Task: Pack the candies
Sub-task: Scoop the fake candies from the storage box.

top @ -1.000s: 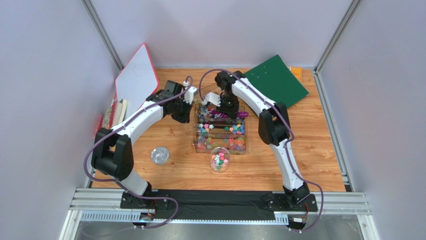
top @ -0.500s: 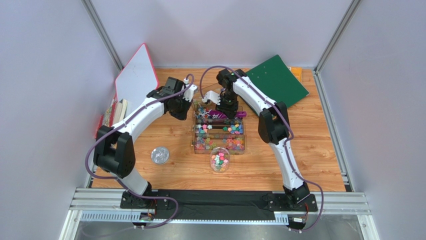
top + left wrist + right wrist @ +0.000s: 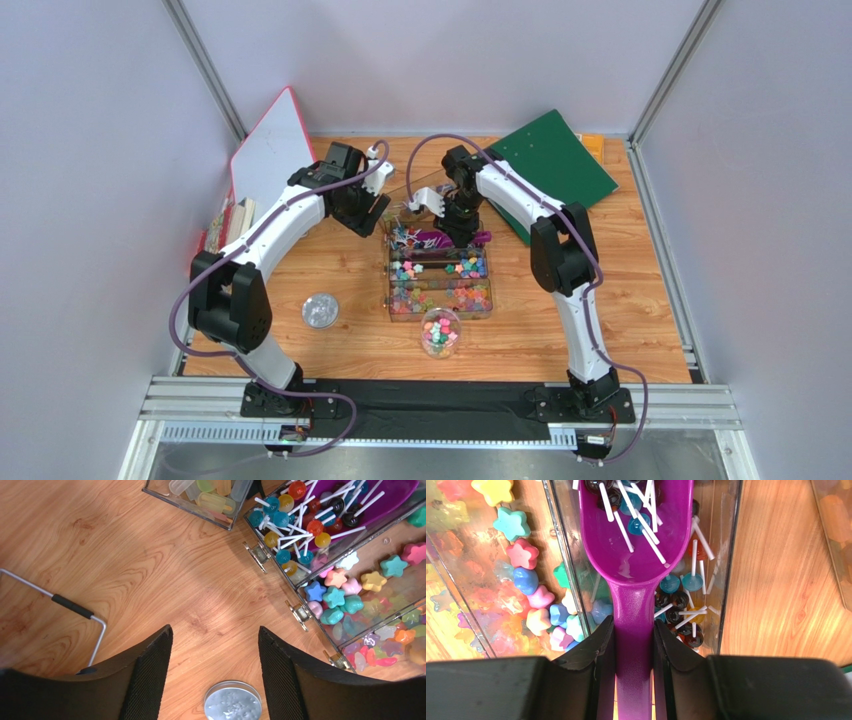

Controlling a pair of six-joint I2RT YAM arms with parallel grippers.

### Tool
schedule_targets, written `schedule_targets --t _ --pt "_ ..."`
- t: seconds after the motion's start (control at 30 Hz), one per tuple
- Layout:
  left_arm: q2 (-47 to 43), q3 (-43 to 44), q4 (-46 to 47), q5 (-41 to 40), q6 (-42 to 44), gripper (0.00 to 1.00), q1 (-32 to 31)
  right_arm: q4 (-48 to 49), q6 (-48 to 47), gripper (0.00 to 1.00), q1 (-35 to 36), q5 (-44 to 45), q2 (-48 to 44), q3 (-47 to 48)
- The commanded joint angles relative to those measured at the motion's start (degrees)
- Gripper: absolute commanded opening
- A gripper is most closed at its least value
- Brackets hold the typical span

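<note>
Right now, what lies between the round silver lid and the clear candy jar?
Only bare wooden table, shown in the top external view, between round silver lid and clear jar.

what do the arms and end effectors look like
The left arm and right arm are white curved shells with black joints. A purple cable loops along each. The left end effector and right end effector have two black fingers each; the left's inner pads look mesh-textured.

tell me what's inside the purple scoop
Several small lollipops with white sticks lie in the purple scoop. Its far end is cut off, and whatever lies beneath it is covered.
</note>
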Motion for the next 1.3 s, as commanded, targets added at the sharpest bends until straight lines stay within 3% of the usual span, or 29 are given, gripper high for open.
schedule_targets --t 0.0,0.17,0.53,1.27 --pt "0.7 2.3 -2.9 0.3 3.8 0.71 0.2 2.7 -0.6 0.00 -0.4 -7.5 -2.4 -3.0" --pt "1.6 4.0 -3.1 -0.8 6.8 0.71 0.3 5.7 -0.4 0.00 -1.7 -7.5 -5.7 -5.2" --pt "5.1 9.2 -3.5 -1.1 5.9 0.71 0.3 14.9 4.3 0.00 -1.8 4.7 -9.3 -10.0" --pt "2.5 10.9 -5.3 -1.8 7.5 0.71 0.3 21.9 4.2 0.00 -5.5 -6.6 -21.6 -23.9"
